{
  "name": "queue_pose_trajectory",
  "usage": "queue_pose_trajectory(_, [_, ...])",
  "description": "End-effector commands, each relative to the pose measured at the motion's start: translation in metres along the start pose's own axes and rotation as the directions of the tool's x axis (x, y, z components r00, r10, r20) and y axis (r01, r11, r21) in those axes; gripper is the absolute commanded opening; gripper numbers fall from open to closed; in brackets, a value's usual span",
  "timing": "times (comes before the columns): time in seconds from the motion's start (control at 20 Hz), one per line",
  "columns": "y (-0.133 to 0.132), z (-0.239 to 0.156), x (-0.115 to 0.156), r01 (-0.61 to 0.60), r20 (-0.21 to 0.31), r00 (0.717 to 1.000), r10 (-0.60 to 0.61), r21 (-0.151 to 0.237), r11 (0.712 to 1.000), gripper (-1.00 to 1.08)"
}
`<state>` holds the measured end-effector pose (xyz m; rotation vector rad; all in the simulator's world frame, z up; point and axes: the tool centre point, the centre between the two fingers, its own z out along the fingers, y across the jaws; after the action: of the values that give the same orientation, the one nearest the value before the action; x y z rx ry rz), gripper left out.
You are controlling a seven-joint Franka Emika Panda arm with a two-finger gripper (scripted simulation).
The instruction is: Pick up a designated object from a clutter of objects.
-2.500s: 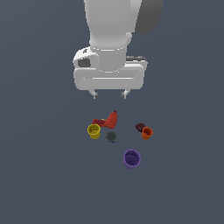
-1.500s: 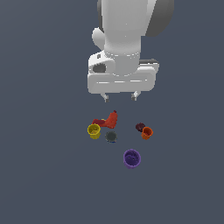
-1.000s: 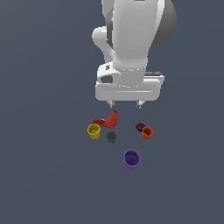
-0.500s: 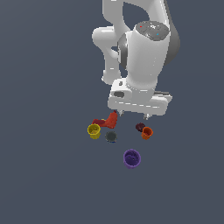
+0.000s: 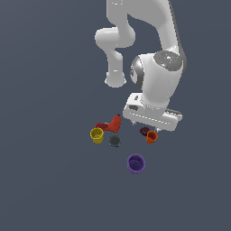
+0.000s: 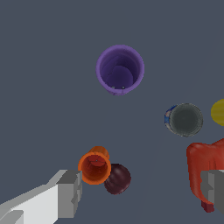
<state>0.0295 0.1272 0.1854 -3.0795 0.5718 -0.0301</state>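
Note:
The small orange cup [image 5: 151,136] stands upright at the exterior view's right of the clutter, touching a dark maroon lump [image 5: 144,131]. My gripper [image 5: 151,127] hangs low just above these two, its white hand just behind the lump. In the wrist view the gripper [image 6: 141,190] is open, with both grey fingers [image 6: 68,194] spread wide. The orange cup [image 6: 94,166] and the maroon lump [image 6: 117,179] lie between them, close to one finger. Nothing is held.
A larger purple cup [image 5: 136,163] stands apart toward the front. A yellow cup [image 5: 97,134], a dark grey round piece [image 5: 114,140] and a red angular piece [image 5: 110,124] sit on the exterior view's left. The red piece [image 6: 203,164] lies by the other finger.
The arm has swung toward the exterior view's right and come down from high above the clutter to just over the orange cup. The objects have not moved.

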Motion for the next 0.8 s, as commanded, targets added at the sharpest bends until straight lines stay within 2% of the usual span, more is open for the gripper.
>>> queue_pose_trajectory(0.0, [-0.009, 0.015, -0.006, -0.045, 0.002, 0.999, 0.045, -0.002, 0.999, 1.0])
queue_pose_trajectory(0.75, [-0.045, 0.085, -0.042, -0.252, 0.012, 0.968, 0.252, -0.015, 0.968, 1.0])
